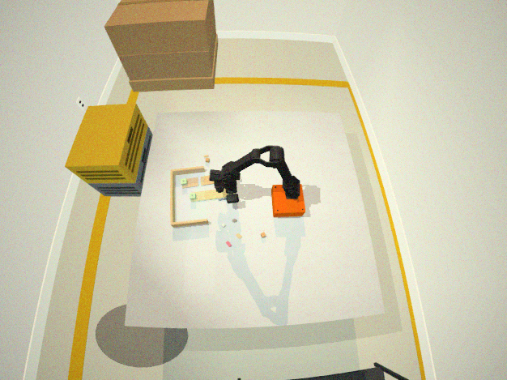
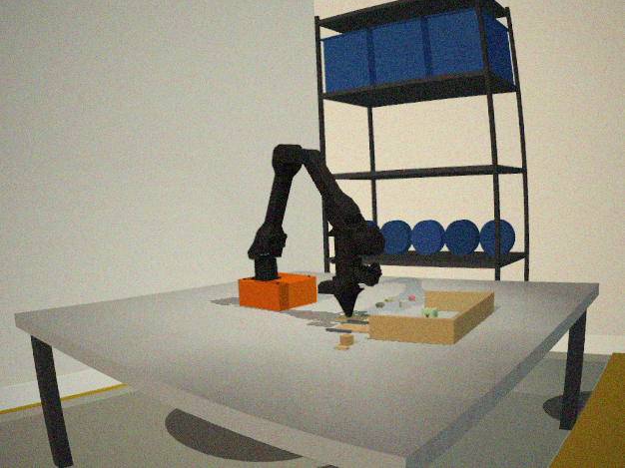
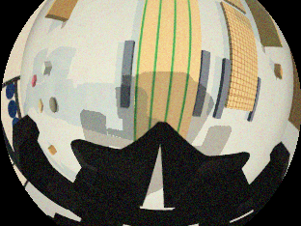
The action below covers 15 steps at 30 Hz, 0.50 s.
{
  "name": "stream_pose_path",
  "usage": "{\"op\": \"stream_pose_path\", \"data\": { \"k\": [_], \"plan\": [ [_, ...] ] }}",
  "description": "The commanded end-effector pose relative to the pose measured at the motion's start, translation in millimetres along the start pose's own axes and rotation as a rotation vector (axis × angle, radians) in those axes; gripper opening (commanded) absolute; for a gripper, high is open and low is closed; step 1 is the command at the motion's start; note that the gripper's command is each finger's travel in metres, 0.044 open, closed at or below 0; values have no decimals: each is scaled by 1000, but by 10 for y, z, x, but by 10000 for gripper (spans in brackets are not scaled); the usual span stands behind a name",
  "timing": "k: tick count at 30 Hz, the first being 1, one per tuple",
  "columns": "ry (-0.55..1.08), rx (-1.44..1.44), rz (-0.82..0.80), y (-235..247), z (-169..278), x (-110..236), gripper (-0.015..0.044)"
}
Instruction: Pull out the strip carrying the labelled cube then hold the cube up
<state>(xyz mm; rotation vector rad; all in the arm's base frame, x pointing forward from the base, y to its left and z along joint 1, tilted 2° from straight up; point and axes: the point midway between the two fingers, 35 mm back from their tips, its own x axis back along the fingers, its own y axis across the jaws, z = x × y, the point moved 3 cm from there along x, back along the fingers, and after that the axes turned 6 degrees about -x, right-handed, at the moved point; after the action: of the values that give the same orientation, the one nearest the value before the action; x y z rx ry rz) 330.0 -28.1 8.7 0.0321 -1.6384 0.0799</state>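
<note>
A tan strip with green lines (image 1: 207,195) (image 3: 165,45) runs from my gripper into the open wooden frame (image 1: 172,198) (image 2: 411,329). At the strip's far end sits a green cube marked with an x (image 1: 193,195) (image 2: 430,311). My gripper (image 1: 231,198) (image 2: 348,313) (image 3: 161,126) is shut, its tips pointing down onto the strip's near end just outside the frame's open side. A second strip (image 1: 192,181) (image 3: 241,57) lies beside it, broken in pieces, with another green cube (image 1: 183,181) at its far end.
The arm's orange base (image 1: 288,200) (image 2: 276,291) stands to the right. Small loose blocks lie on the table: (image 1: 263,234), (image 1: 228,243), (image 1: 206,158), (image 2: 345,339). A yellow cabinet (image 1: 105,143), a cardboard box (image 1: 163,32) and a shelf (image 2: 417,123) stand off the table.
</note>
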Motion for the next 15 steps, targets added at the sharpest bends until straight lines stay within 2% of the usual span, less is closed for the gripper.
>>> {"op": "stream_pose_path", "data": {
  "k": [1,15],
  "plan": [
    [18,4,-3,-2,108,-36,0],
    [20,4,-3,-22,317,-38,0]
  ]
}}
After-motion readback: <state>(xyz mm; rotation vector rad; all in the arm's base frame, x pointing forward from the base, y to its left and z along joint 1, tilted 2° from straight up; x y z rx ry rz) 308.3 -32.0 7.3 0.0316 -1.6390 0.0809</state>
